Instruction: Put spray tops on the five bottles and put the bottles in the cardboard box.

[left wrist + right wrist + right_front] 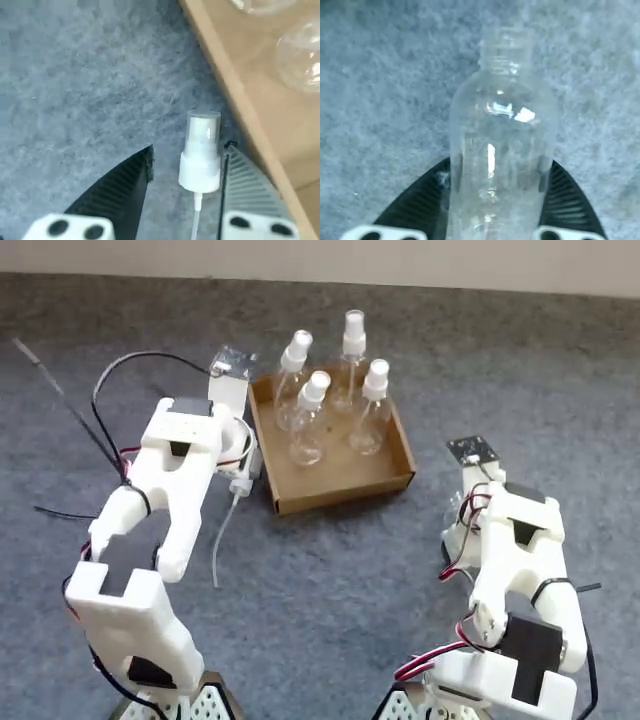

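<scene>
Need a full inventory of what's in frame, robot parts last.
cardboard box: 1, brown, open, mid-table between the arms
bottles with spray tops: 4, clear with white tops, upright inside the box
loose spray top: 1, white with a thin tube, just outside the box wall, between the left gripper's fingers, against one with a gap to the other
uncapped bottle: 1, clear, between the right gripper's fingers
table cover: 1, grey, carpet-like, under everything
cables: several, mostly black, on the cover by the left arm
arms: 2, white, either side of the box
left gripper: open around the loose spray top
right gripper: open around the uncapped bottle
</scene>
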